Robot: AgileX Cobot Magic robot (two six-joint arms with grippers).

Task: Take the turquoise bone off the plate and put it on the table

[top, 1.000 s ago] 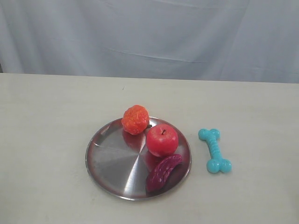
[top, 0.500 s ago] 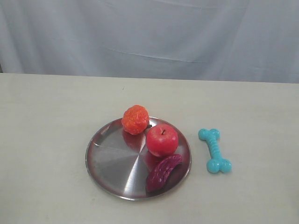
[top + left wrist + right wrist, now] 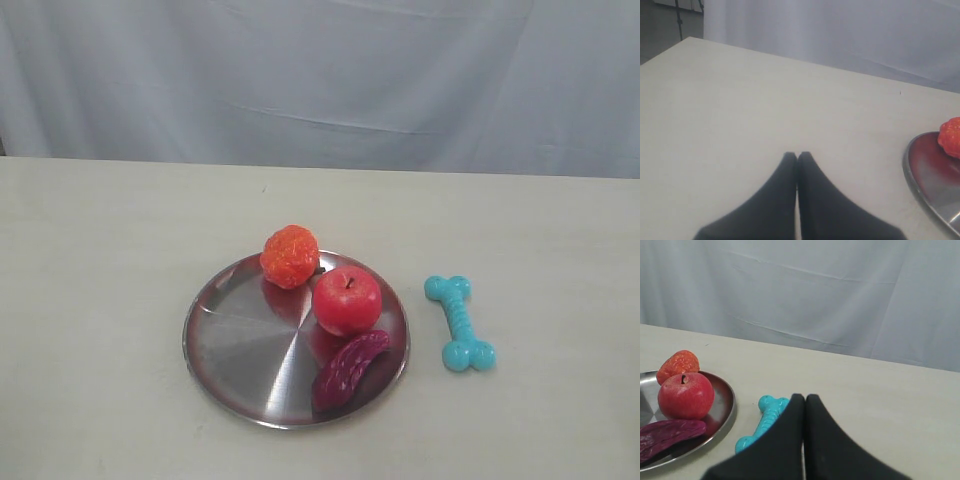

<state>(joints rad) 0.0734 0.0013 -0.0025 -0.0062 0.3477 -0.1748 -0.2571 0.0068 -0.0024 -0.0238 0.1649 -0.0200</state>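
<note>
turquoise bone (image 3: pixel 459 323): lies flat on the table (image 3: pixel 120 250), to the right of the plate (image 3: pixel 235 345) and apart from its rim. One knobbed end points toward the exterior camera and the other away. Judged from this, the placing is already done.
bone's handling: it looks like light moulded rubber, slightly springy and not fragile. The ribs should give some grip, while the rounded knobs would probably slide out of a pinch.
hold point: the ribbed shaft midway between the knobs, with the jaws set across its narrow width. This is a judgement, not something tested.
right gripper (image 3: pixel 804 399): its fingers are pressed together with nothing between them. It hangs above the table near the bone, and its dark fingers hide part of the bone's shaft in the right wrist view.
left gripper (image 3: pixel 797 155): it is likewise clenched on nothing, over bare table and well apart from the plate's rim. Neither gripper shows in the exterior view.
purple toy (image 3: pixel 349 370): dark and curved, it lies on the near right part of the plate, close to the rim.
apple (image 3: pixel 346 301): red, stem up, on the plate just behind the purple toy.
orange ball (image 3: pixel 290 256): knobbly orange-red, at the plate's far edge.
cloth (image 3: pixel 320 80): pale grey, hanging behind the table's far edge.
writing: no brand, label or lettering can be read on any item.
</note>
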